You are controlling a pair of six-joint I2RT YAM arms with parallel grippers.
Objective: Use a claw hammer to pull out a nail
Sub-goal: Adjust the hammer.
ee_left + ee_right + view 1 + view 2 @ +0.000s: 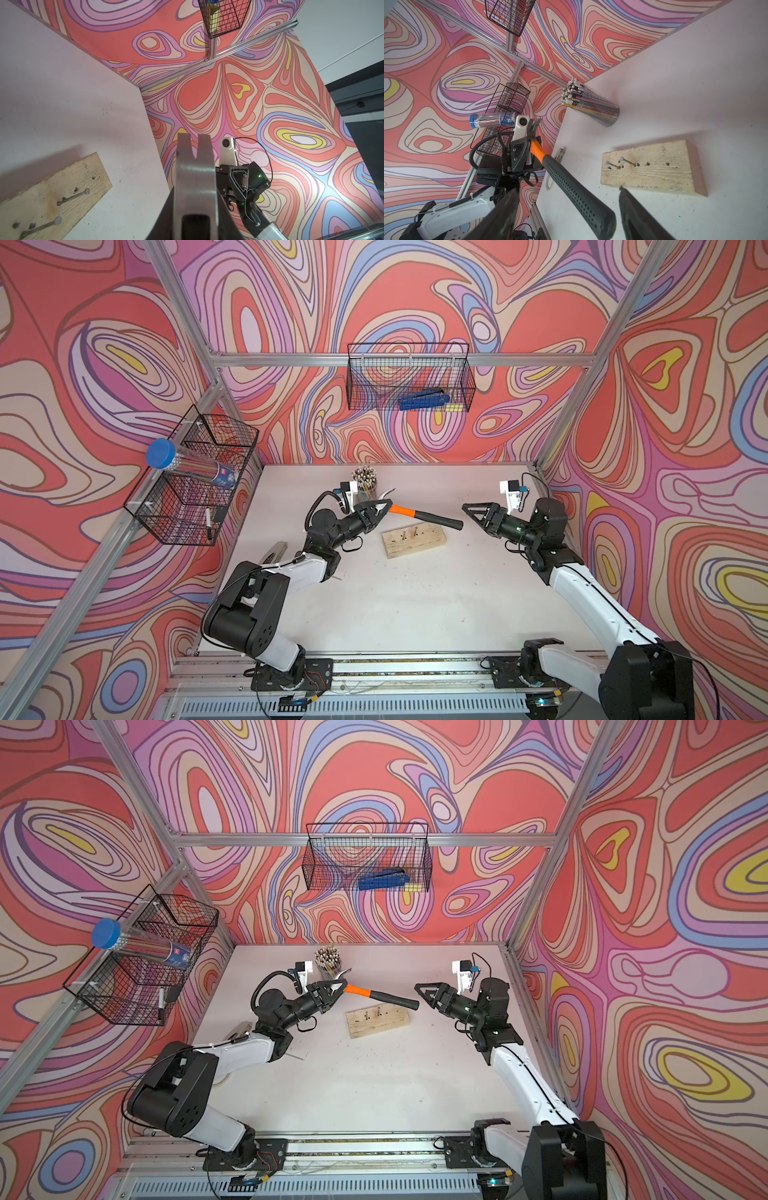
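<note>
The claw hammer has a silver steel head, an orange neck and a black grip. The left pincer is clamped on the steel head. It holds the tool off the table, over the far edge of the wooden block, with the handle pointing at the right pincer. That pincer stands open, a finger on either side of the handle's butt with a gap on both sides.

Only the left wrist view shows the curved claw close up, with its V-shaped notch; the handle is hidden there. The right wrist view shows the dimpled grip, while the left arm's camera covers much of the head. Two nails stick out of the block, plain in both wrist views and tiny in both top views.
</note>
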